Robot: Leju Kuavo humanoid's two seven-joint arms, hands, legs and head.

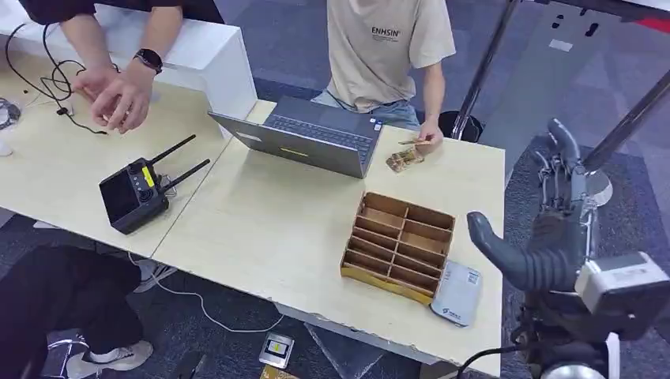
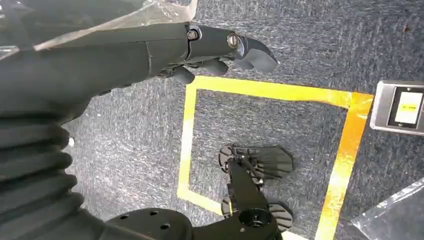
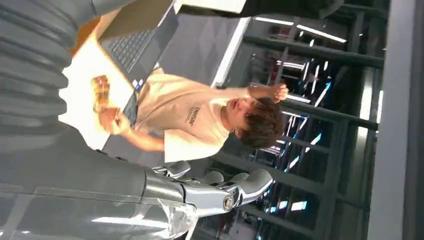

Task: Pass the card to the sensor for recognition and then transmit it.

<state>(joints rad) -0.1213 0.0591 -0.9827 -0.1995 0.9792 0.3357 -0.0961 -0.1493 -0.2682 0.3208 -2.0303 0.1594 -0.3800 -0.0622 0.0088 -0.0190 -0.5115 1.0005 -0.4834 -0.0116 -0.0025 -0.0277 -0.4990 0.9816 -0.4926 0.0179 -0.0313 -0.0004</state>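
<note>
Fingers (image 1: 562,158) on the robot's right hand (image 1: 553,229) are spread apart and point up, with the thick grey thumb sticking out to the side, and they hold nothing. That hand hangs in the air past the far right edge of the pale wooden worktop (image 1: 261,221), maybe so a card can be put into it. The left hand (image 2: 220,52) hangs down over the grey carpet; its fingers curl in a little and it holds nothing. A person in a beige T-shirt (image 1: 385,47) pinches a small flat tan thing (image 1: 415,143) just beside the open grey laptop (image 1: 312,136); I think that is the card, but it is too small to be sure. The flat white box with rounded corners (image 1: 457,294) at the near edge, touching the brown cardboard divider tray (image 1: 399,246), looks like the sensor.
</note>
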